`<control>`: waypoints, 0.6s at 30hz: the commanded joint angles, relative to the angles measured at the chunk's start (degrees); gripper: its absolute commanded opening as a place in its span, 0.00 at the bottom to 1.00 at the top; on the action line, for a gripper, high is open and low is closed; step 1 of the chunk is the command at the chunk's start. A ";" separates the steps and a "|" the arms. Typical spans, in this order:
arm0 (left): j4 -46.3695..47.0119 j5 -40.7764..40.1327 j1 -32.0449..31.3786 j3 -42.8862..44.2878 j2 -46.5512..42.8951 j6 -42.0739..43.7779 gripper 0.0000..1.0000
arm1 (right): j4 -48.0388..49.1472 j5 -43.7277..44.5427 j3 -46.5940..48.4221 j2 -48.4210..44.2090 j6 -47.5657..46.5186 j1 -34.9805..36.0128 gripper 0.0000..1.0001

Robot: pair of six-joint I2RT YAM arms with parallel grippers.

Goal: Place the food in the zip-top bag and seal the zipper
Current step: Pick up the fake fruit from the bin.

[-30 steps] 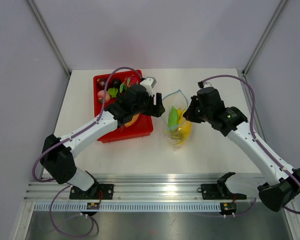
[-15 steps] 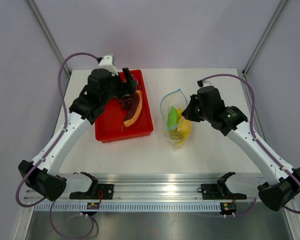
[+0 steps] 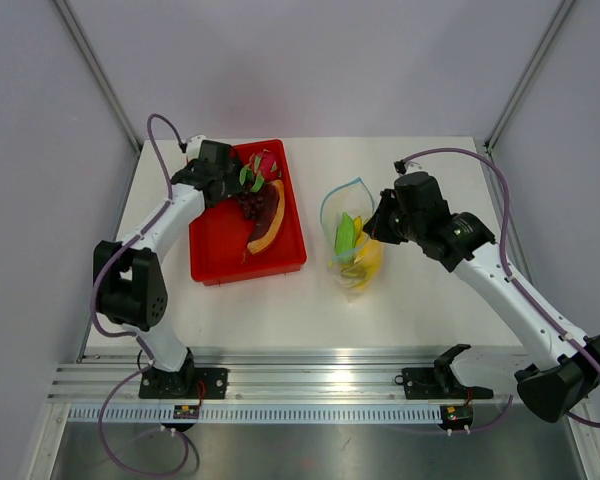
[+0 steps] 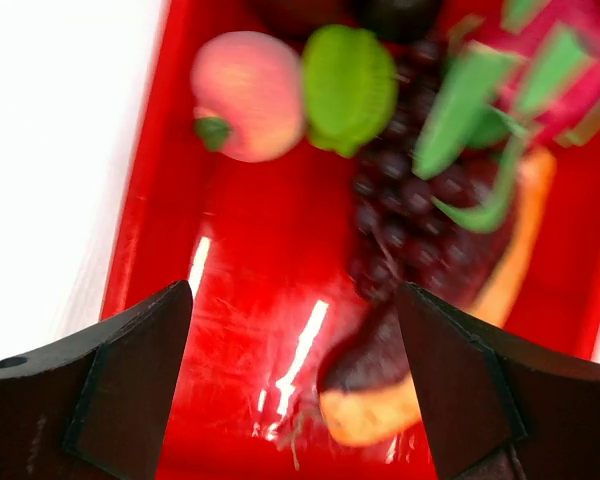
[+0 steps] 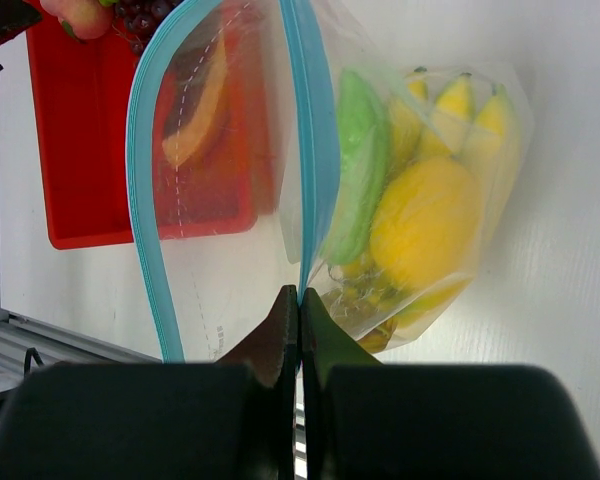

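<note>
top external view: we see the zip-top bag (image 3: 352, 238) held upright over the white table (image 3: 280, 310) between the two arms, just right of the red tray (image 3: 220, 258), with a narrow strip of bare table between the tray's right wall and the bag. the bag's mouth faces up and stands open in a loop; its filled end hangs down. the right gripper (image 3: 377, 227) sits at the bag's right side. the left gripper (image 3: 242, 182) hangs over the far half of the tray, inside its walls. the papaya slice (image 3: 268, 228) lies along the tray's right wall, and the near half of the tray floor is bare red. the right wrist view adds detail the overhead view cannot resolve: the right gripper's fingers are pressed together on the zipper (image 5: 315, 150), pinching one side of the teal strip, while the other side bows away from it. inside the bag we see a banana bunch (image 5: 460, 105), a yellow citrus (image 5: 425, 225) and a green piece (image 5: 358, 165), packed toward the closed end. the left wrist view shows the left gripper's fingers (image 4: 130, 380) spread apart with nothing between them, above the tray floor. ahead of them lie purple grapes (image 4: 400, 200), a pink fruit (image 4: 245, 110) near the tray's left wall, and a green fruit (image 4: 348, 88) beside it.
</note>
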 commanded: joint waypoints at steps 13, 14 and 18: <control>-1.97 -12.94 4.43 14.28 18.27 -26.67 0.90 | 1.66 -0.50 2.14 2.30 -2.10 0.14 0.00; -1.70 -13.47 4.52 14.54 19.32 -27.64 0.90 | 1.49 -0.24 2.23 2.48 -2.01 0.14 0.00; -1.52 -15.32 5.22 14.99 20.91 -30.01 0.86 | 0.96 0.20 2.67 3.53 -2.54 0.05 0.00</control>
